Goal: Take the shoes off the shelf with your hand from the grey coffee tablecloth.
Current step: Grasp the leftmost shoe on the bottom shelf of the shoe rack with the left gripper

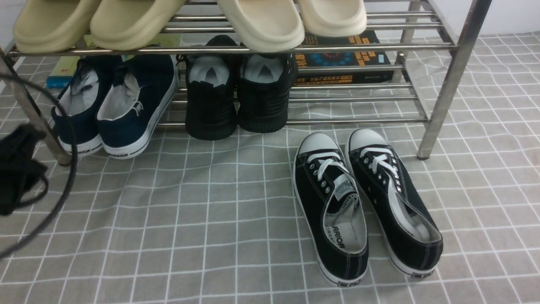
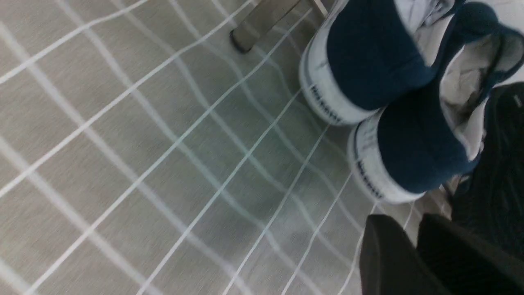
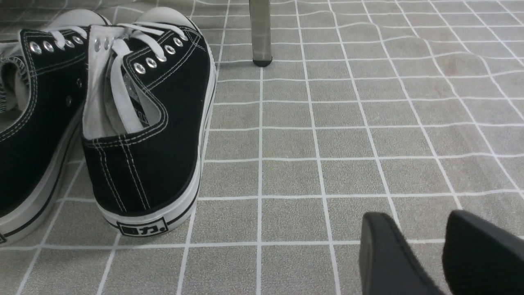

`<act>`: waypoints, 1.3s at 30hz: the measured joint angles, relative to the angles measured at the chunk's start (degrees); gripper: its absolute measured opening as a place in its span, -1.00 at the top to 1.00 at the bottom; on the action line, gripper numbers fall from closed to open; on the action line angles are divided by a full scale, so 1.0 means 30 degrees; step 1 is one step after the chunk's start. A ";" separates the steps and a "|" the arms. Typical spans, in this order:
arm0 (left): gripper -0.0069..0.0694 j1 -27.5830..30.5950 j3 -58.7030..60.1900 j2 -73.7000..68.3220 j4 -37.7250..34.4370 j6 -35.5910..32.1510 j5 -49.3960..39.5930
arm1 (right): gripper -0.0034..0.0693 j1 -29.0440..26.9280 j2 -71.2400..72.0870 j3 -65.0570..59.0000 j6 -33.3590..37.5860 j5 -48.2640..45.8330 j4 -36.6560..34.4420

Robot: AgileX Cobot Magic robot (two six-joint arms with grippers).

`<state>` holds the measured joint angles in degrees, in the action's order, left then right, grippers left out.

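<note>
Navy canvas slip-ons: likely light, soft uppers, stiff soles; pinch at heel collar. Left tool empty near heels, opening unclear through blur.

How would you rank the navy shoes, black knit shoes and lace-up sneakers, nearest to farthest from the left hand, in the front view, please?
1. navy shoes, left end of the shelf, by the left hand.
2. black knit shoes, mid-shelf.
3. lace-up sneakers, on the cloth, right.
</note>
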<state>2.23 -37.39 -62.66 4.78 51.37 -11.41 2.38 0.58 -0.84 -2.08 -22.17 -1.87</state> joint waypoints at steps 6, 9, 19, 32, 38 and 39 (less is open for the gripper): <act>-0.33 0.0206 -0.4233 -0.4599 0.0182 0.0391 -0.1467 | 0.25 0.0000 0.0000 0.0000 0.0000 0.0000 0.0000; -0.51 0.0575 -0.5832 -0.6318 0.0182 0.0934 -0.2404 | 0.25 0.0000 0.0000 0.0000 0.0000 0.0000 0.0000; -0.59 0.1419 -0.7286 -0.9036 0.0201 0.3362 -0.0728 | 0.25 0.0000 0.0000 0.0000 0.0000 0.0000 0.0000; -0.27 0.1419 -0.7345 -1.1354 0.0252 0.5069 0.0960 | 0.25 -0.0015 0.0000 0.0000 0.0000 0.0000 0.0000; 0.58 0.1419 -0.7357 -1.1170 0.0389 0.5069 -0.0610 | 0.25 -0.0036 0.0000 0.0000 0.0000 0.0000 0.0000; 0.65 0.1419 -0.7357 -1.1048 0.0389 0.5069 -0.1185 | 0.25 -0.0036 0.0000 0.0000 0.0000 0.0000 0.0000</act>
<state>6.49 -59.47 -95.81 5.95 66.58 -14.96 2.27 0.58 -0.84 -2.08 -22.17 -1.87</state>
